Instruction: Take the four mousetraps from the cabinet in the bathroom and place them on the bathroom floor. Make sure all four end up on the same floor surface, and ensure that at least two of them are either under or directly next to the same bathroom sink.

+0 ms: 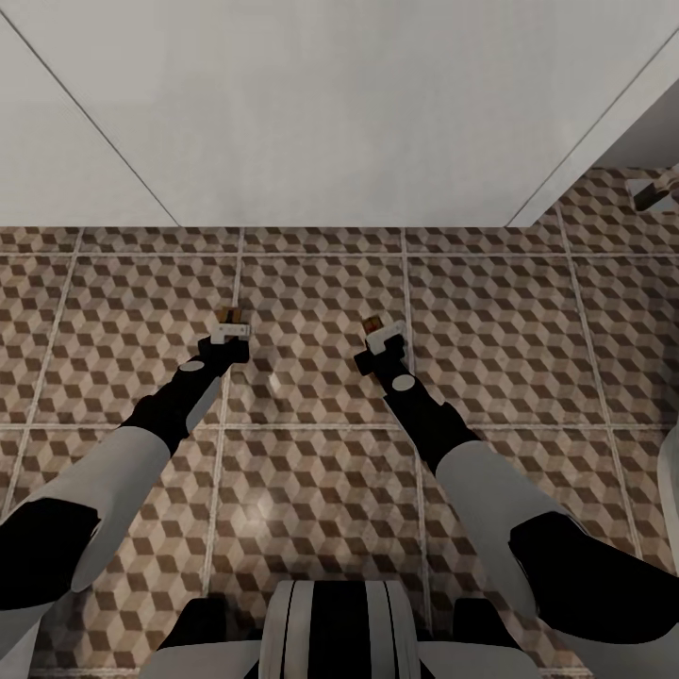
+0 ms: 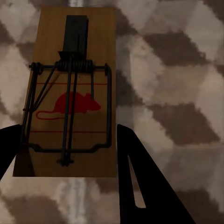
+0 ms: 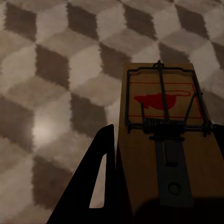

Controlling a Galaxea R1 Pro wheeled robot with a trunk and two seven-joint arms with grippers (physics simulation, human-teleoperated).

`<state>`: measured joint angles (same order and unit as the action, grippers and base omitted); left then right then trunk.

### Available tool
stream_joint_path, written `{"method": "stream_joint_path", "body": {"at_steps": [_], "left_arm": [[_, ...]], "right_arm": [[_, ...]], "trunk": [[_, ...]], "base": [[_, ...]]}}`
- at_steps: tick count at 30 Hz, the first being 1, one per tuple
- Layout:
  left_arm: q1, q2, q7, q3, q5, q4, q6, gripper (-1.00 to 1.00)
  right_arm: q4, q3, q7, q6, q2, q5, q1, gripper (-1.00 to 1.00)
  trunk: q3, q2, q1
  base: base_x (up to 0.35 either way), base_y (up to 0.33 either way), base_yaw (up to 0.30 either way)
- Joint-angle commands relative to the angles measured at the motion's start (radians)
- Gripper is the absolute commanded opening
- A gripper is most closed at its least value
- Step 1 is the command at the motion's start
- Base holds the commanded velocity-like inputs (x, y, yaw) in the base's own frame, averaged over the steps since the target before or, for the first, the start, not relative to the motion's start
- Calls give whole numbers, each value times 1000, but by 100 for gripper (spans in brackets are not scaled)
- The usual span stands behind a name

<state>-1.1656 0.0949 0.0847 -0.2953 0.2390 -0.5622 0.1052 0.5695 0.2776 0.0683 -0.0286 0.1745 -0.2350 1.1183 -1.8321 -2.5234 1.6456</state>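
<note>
Wooden mousetraps, two: left gripper (image 1: pixel 230 319) clenched on one mousetrap (image 2: pixel 70 93), right gripper (image 1: pixel 377 330) on another (image 3: pixel 168 140), above cube-patterned bathroom floor (image 1: pixel 311 453).

A simulated home bathroom: cube-patterned floor tiles (image 1: pixel 321 453) with pale grout meeting plain white walls (image 1: pixel 330 104).

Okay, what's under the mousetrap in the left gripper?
Below the mousetrap clamped in the left gripper is the cube-patterned bathroom floor. The board covers the tiles straight beneath it, so that patch cannot be seen.
</note>
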Motion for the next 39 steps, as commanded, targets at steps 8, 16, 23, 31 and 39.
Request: {"method": "stream_joint_path", "body": {"at_steps": [8,16,23,31,39], "left_arm": [[0,2,7,-8,8,-1,5,-100],[1,1,6,-8,9,-2,5,-100],[1,0,7,-10,9,-2,6,-100],[1,0,6,-9,9,9,7,-100],[1,-8,6,-10,10,25,6,-100]], "right_arm": [[0,3,4,0,0,-7,0,-100],[1,3,-3,9,0,0,0,-100],[0,3,-5,77,0,9,0,-100],[-2,5,-5,90,0,10,0,-100],[-2,5,-5,91,0,10,0,-100]], "trunk": [[0,0,0],[0,0,0],[0,0,0],[0,0,0],[0,0,0]], "base": [[0,0,0],[0,0,0],[0,0,0],[0,0,0],[88,0,0]]}}
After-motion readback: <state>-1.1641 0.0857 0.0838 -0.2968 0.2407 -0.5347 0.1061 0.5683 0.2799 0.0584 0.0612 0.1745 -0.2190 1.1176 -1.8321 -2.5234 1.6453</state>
